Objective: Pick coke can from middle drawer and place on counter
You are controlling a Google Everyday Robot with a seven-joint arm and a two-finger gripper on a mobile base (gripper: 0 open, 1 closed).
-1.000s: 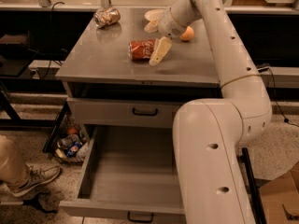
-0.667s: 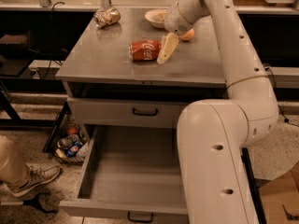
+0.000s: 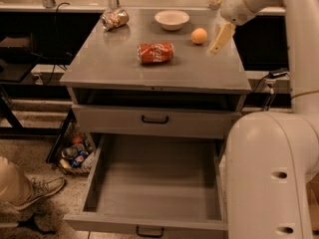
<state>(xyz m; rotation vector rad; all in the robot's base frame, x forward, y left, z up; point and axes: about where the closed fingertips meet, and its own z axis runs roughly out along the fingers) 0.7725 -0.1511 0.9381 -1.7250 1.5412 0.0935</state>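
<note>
The coke can (image 3: 155,53) lies on its side on the counter (image 3: 109,66), near its middle. The middle drawer (image 3: 154,183) is pulled out at the bottom and holds nothing that I can see. My gripper (image 3: 220,39) hangs above the counter's right edge, well to the right of the can and just right of the orange ball (image 3: 199,36). It holds nothing.
A crinkled shiny packet (image 3: 115,19) lies at the counter's back left. A white bowl (image 3: 172,19) stands at the back middle. The shallower drawer front (image 3: 154,119) above is shut. A person's shoe (image 3: 42,188) and a basket of cans (image 3: 75,153) are on the floor left.
My gripper has drawn away from the can, moving right and up. The can stays lying on the counter.
</note>
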